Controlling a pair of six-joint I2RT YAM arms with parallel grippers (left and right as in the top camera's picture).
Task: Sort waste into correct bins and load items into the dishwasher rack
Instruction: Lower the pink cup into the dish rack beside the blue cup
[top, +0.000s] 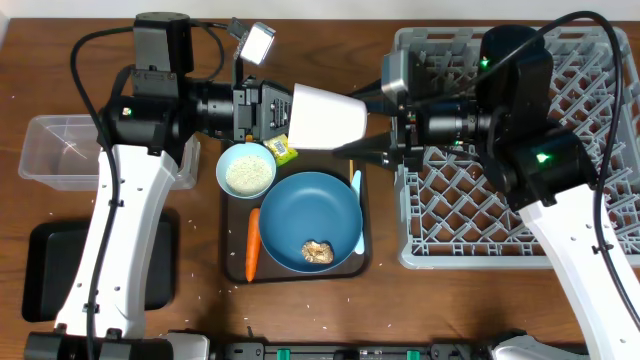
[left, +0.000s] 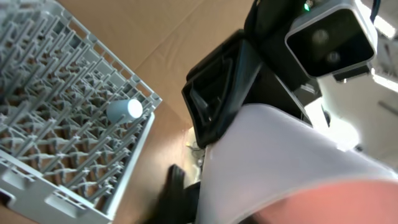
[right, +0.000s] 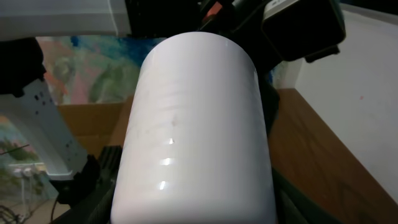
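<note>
Overhead: cup (top: 325, 117) sideways midair for handover toward right rack (top: 590, 150); right jaws straddling, clamp unclear; left jaws cannot tell.

Overhead view: bright, even light, sharp to the edges. Shadows on the table (top: 320, 30) are faint and soft. A small light panel (top: 258, 43) burns out to pure white. Left wrist view: the cup (left: 298, 168) is too close, blurred and overexposed, with a pink wash at its lower right. The rack (left: 62, 112) is in fair focus. Right wrist view: the cup shows small glare spots down its side, and the background is soft.
</note>
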